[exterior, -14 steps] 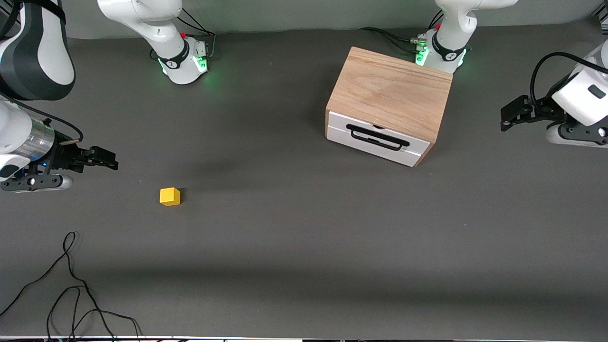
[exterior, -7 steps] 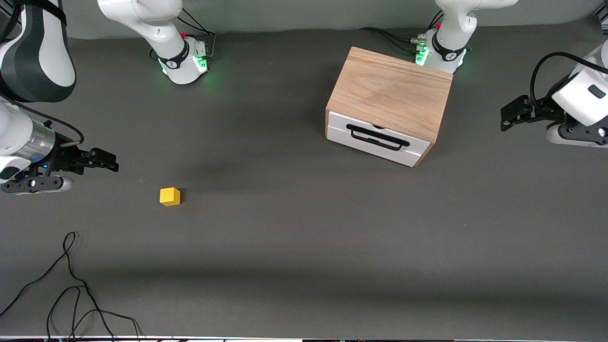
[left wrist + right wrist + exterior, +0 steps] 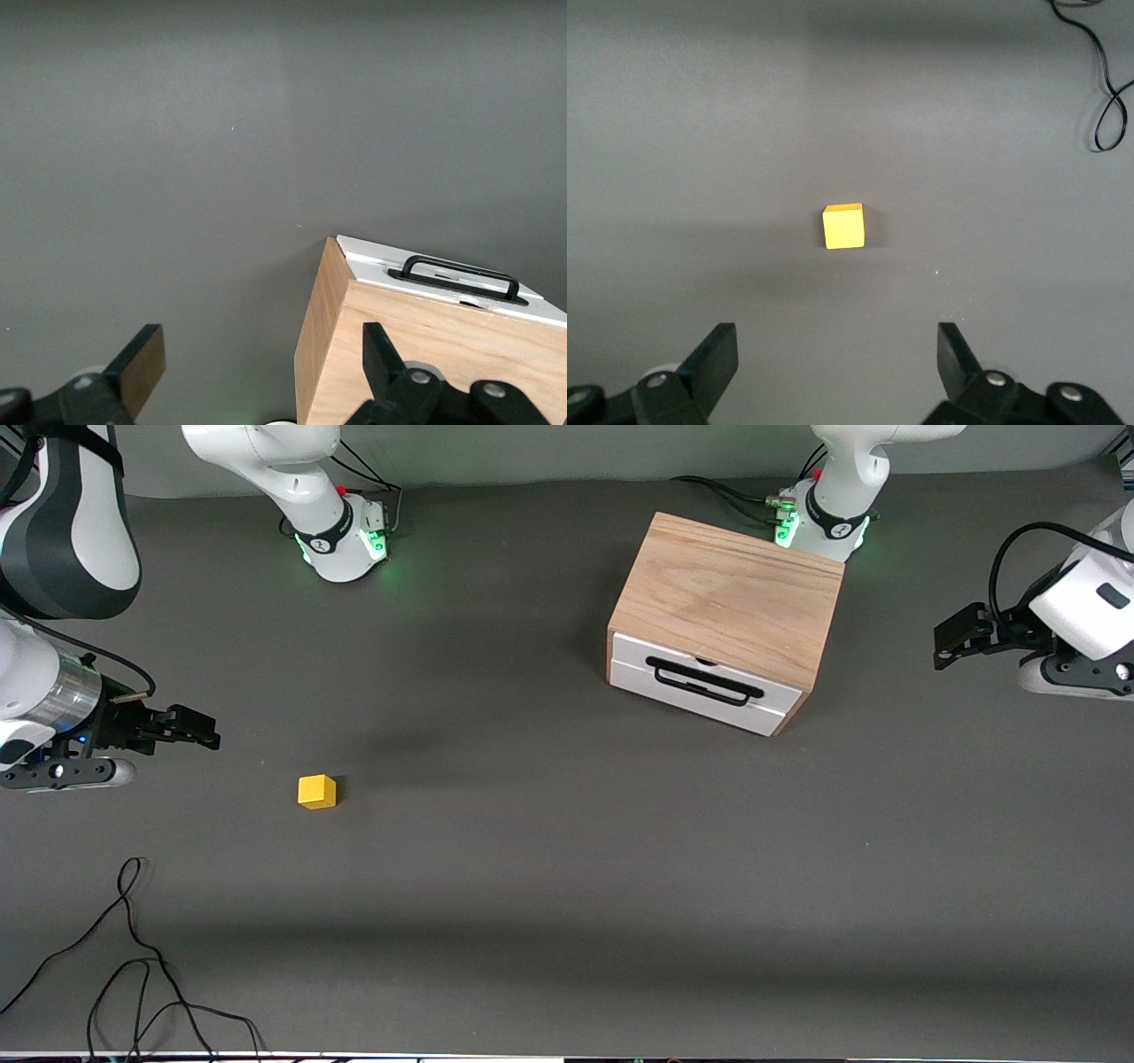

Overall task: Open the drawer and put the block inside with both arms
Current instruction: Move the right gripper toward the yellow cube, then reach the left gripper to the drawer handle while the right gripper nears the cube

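The light oak box [image 3: 731,598] stands toward the left arm's end of the table. Its white drawer [image 3: 704,684] with a black wire handle [image 3: 704,680] is shut; it also shows in the left wrist view [image 3: 456,279]. The small yellow block [image 3: 317,791] lies on the table toward the right arm's end, and shows in the right wrist view [image 3: 843,227]. My right gripper [image 3: 205,732] is open and empty above the table, beside the block. My left gripper [image 3: 950,638] is open and empty in the air beside the box.
A loose black cable [image 3: 133,957] lies near the front edge at the right arm's end; it also shows in the right wrist view [image 3: 1103,80]. The arm bases [image 3: 341,536] stand along the back edge. The table is dark grey.
My right gripper has shifted very slightly, its height unchanged. The left arm, block and drawer have not moved.
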{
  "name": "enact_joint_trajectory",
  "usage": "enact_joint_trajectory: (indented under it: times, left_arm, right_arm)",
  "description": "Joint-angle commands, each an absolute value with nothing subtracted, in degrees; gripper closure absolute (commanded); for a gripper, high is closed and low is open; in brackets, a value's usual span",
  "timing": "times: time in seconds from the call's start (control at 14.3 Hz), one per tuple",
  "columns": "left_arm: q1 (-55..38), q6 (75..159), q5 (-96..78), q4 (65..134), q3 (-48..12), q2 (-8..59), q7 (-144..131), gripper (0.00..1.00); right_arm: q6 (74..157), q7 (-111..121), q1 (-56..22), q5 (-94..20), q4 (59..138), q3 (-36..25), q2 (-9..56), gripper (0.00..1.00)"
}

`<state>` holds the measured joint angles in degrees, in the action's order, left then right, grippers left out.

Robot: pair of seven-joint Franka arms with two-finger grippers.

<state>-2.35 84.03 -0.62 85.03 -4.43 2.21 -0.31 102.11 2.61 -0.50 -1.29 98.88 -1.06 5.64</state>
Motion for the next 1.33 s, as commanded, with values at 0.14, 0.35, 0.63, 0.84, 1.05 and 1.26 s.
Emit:
enact_joint_trajectory:
  times: [0.14, 0.35, 0.63, 0.84, 1.05, 1.26]
  left_arm:
    - [-2.9, 83.6, -0.6, 84.7, -4.7, 2.0, -0.7, 0.01]
    - [-2.9, 83.8, -1.3, 85.2, -5.0, 2.1, -2.9, 0.01]
    - [-3.2, 84.2, -1.3, 85.3, -6.2, 2.6, -6.2, 0.01]
    - [-5.0, 84.7, -1.3, 85.3, -6.3, 3.4, -12.4, 0.01]
    - [-9.0, 86.1, -1.1, 85.3, -6.2, 4.8, -23.8, 0.01]
    - [-13.7, 88.6, -1.1, 85.9, -6.2, 7.7, -37.0, 0.01]
  right_arm:
    - [102.5, 2.0, -0.9, -2.2, 97.7, -1.1, 6.5, 0.0]
    - [104.8, 2.0, -0.9, -2.2, 98.0, -1.1, 7.6, 0.0]
    - [105.5, 2.3, -0.8, -2.3, 99.1, -1.2, 7.6, 0.0]
    - [105.8, 2.5, -0.8, -2.3, 100.0, -1.2, 7.6, 0.0]
    - [111.2, 2.5, -1.0, -2.3, 103.4, -1.1, 8.8, 0.0]
    - [115.0, 3.1, -1.8, -2.3, 105.0, -1.1, 10.5, 0.0]
